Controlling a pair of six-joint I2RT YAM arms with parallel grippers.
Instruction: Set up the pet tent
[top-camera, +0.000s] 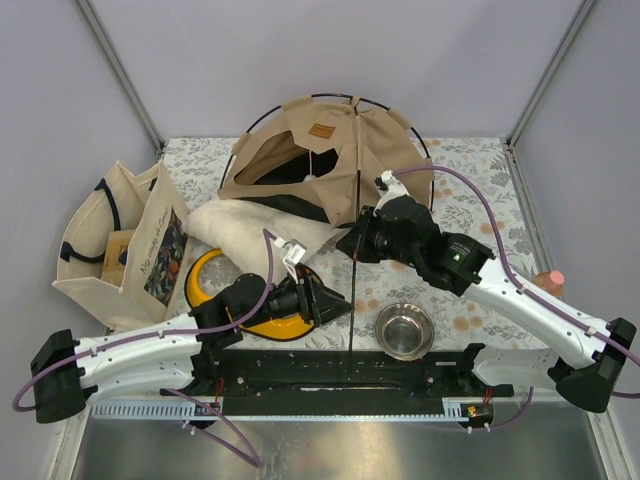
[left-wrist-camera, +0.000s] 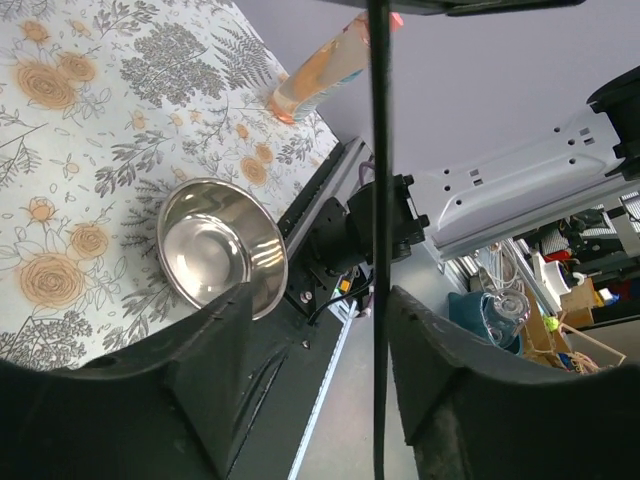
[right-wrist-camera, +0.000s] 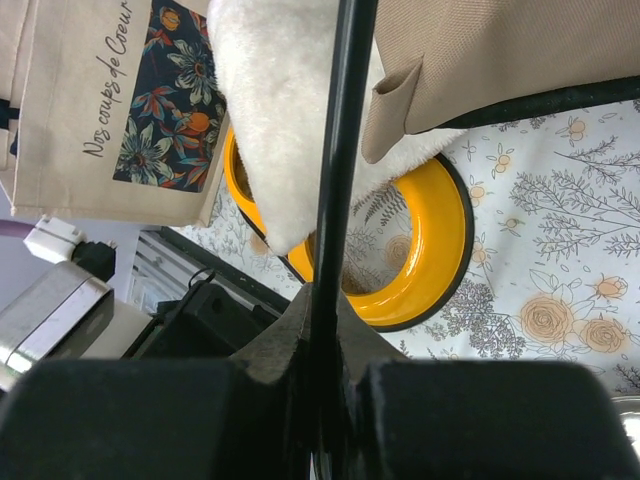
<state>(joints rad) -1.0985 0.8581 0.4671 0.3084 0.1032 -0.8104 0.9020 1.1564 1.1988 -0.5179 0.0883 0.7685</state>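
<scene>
The tan pet tent (top-camera: 320, 150) stands half raised at the back of the table, with black poles arching over it. One long straight black pole (top-camera: 352, 340) runs from the tent's top toward the near rail. My right gripper (top-camera: 352, 243) is shut on this pole (right-wrist-camera: 340, 150) just in front of the tent, pinching it between both fingers (right-wrist-camera: 290, 340). Lower down, my left gripper (top-camera: 343, 306) is open around the same pole (left-wrist-camera: 378, 200). In the left wrist view the pole runs close to the right finger (left-wrist-camera: 470, 390), with a wide gap to the other finger.
A cream printed tote bag (top-camera: 120, 245) stands at the left. A white fluffy cushion (top-camera: 255, 230) lies in front of the tent, partly over a yellow bowl (top-camera: 215, 290). A steel bowl (top-camera: 404, 330) sits near the front rail, and a pink bottle (top-camera: 550, 280) at the right edge.
</scene>
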